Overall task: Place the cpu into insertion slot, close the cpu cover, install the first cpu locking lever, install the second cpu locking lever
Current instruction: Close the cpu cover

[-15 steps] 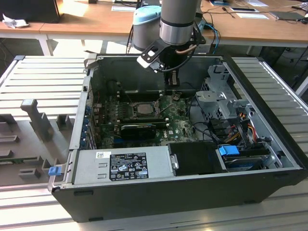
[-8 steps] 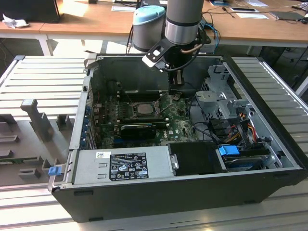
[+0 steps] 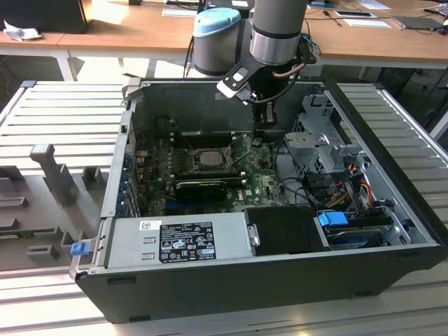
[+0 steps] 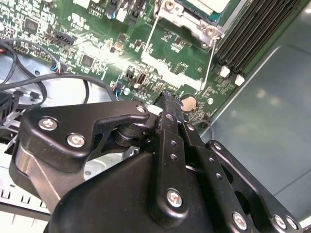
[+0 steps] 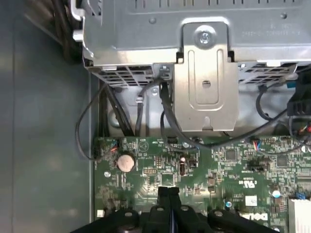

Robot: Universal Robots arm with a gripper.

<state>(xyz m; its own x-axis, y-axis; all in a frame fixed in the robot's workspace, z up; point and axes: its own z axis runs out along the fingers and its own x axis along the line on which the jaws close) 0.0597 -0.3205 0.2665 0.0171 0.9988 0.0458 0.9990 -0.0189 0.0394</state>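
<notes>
Sitting in the insertion slot (image 3: 187,159), the cpu (image 3: 207,155) shows its dull grey top near the middle of the motherboard (image 3: 266,183). The cpu cover (image 3: 225,159) appears to lie down around it, though I cannot tell whether it is fully flat. Two thin wire locking levers (image 4: 210,65) run beside the socket; whether they are latched is not clear.

The claw (image 3: 260,136) hangs apart from the socket, on the side toward the worktop's (image 3: 63,112) far edge. In both wrist views its fingers (image 5: 163,194) are pressed together with nothing seen between them, and they sit low over the board, just beside a coin battery (image 5: 126,162).

Around this, the open case (image 3: 280,280) lies on the ribbed worktop, with a metal drive cage (image 5: 206,73) and loose black cables (image 5: 165,111) close to the arm.

The main hazard, as I judge it, is the crowding — narrow fingertips this close to small board parts could scrape or knock one if the approach runs slightly off. A thin lever could also slip off the closed tips, and a cable might snag the claw's linkage.
</notes>
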